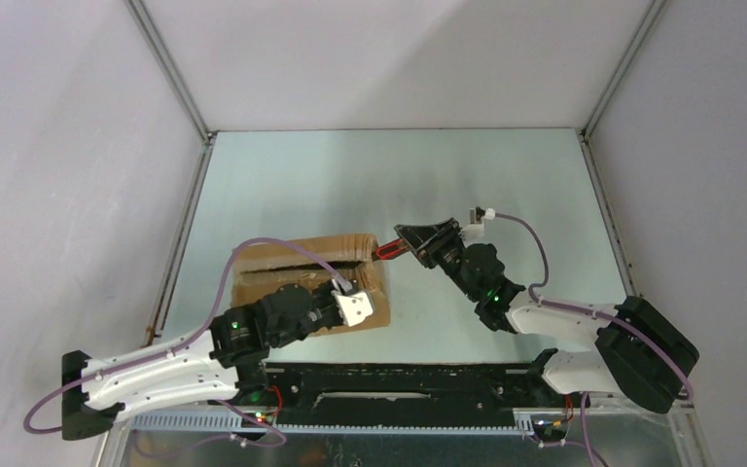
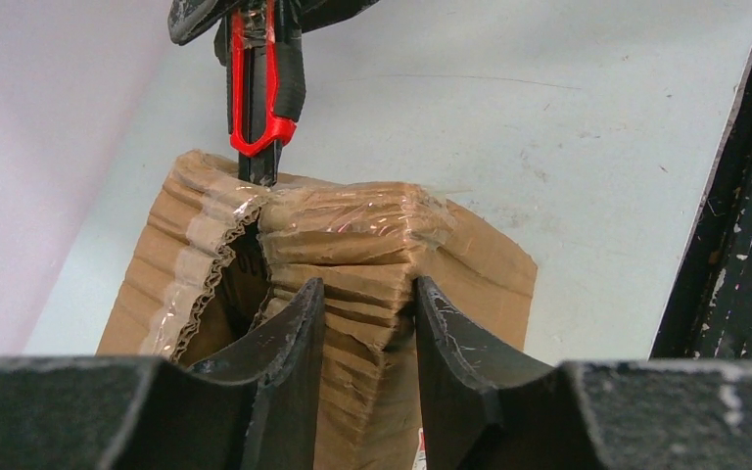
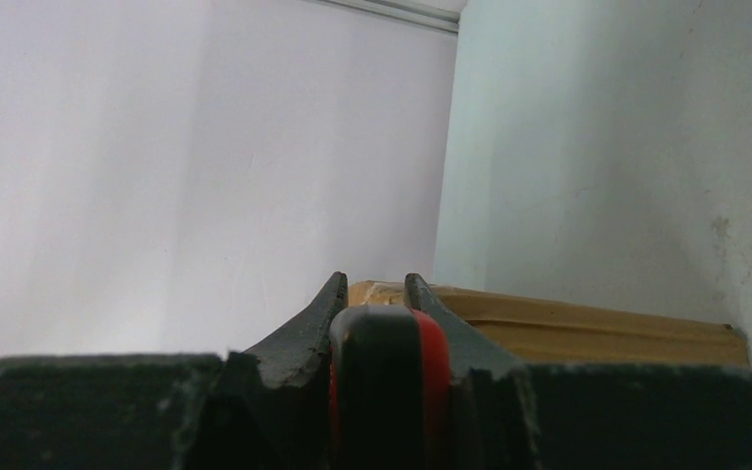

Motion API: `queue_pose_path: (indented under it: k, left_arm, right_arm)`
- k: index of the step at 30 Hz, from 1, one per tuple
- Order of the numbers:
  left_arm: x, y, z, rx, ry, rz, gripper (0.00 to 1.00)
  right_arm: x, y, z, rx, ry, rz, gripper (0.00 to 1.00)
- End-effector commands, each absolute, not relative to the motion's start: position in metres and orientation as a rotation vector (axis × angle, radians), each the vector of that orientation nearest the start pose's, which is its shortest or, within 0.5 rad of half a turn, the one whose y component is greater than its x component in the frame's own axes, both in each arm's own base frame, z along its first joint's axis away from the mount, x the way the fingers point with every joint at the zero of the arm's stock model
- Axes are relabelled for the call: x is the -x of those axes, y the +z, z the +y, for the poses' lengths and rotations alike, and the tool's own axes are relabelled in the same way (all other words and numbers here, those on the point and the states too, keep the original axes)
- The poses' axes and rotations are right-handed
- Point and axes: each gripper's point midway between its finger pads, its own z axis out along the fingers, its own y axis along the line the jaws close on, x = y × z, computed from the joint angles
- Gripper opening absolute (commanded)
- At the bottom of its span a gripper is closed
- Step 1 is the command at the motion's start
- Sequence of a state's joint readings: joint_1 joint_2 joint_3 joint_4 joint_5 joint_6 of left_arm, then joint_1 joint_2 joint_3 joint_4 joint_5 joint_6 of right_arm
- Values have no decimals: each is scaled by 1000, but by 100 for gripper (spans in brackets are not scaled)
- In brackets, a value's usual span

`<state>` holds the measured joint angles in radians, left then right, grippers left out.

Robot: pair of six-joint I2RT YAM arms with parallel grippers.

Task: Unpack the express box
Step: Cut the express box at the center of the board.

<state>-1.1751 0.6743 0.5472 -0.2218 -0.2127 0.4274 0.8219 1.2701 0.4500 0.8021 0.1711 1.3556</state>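
The express box [image 1: 292,261] is a crumpled brown cardboard carton lying left of the table's middle. Torn clear tape hangs along its gaping seam [image 2: 217,257]. My left gripper [image 2: 367,294] is shut on a creased ridge of the box's cardboard at its near right end [image 1: 362,292]. My right gripper [image 1: 413,243] is shut on a red and black utility knife [image 1: 386,252]. The knife [image 2: 259,88] points left at the box's right end, near the far corner, with its tip touching the cardboard edge. In the right wrist view the knife's handle [image 3: 387,372] fills the gap between the right gripper's [image 3: 372,284] jaws, with the box [image 3: 568,328] beyond.
Pale walls close in the table [image 1: 399,175] on the left, far and right sides. A black rail [image 1: 399,384] with the arm bases runs along the near edge. Bare tabletop lies behind and right of the box.
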Motion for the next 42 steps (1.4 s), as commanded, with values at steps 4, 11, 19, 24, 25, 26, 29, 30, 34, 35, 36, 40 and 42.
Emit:
queue_pose_path:
  k: [4,11,19,24,25,26,29,30,34,35,36,40,42]
  left_arm:
    - [-167,169,-227,-1185,-276,1565,0]
    - [-159,157,-207,-1115,-300,1654,0]
    - [-155,151,-209,-1161,-307,1655,0]
    - [-154,150,-211,-1174,-311,1650,0]
    - [-155,150,-211,-1174,-309,1650,0]
    - [-155,149,-211,-1176,-310,1651,0]
    - [-155,150,-211,-1174,-311,1652,0]
    - [-155,150,-211,-1172,-309,1653,0]
    - [-156,150,-214,-1178,-311,1646,0]
    - [-156,150,-215,-1177,-316,1643,0]
    - [-156,151,-217,-1177,-319,1638,0]
    - [-163,155,-225,-1175,-304,1613,0]
    - [-169,158,-231,-1157,-307,1601,0]
  right_arm:
    - [-180,169,325,-255,1693,2135,0]
    - [-211,177,275,-298,1623,2102,0]
    - [-227,175,255,-358,1601,2080,0]
    - [-237,174,238,-389,1563,2061,0]
    - [-240,173,234,-403,1556,2062,0]
    - [-242,174,230,-417,1556,2051,0]
    - [-246,174,223,-444,1540,2030,0]
    - [-246,176,224,-442,1543,2023,0]
    - [-241,178,228,-422,1526,2021,0]
    - [-238,179,230,-405,1528,2022,0]
    - [-233,182,236,-375,1541,2029,0]
    - [-206,185,259,-279,1556,2069,0]
    - [-188,183,271,-235,1566,2100,0]
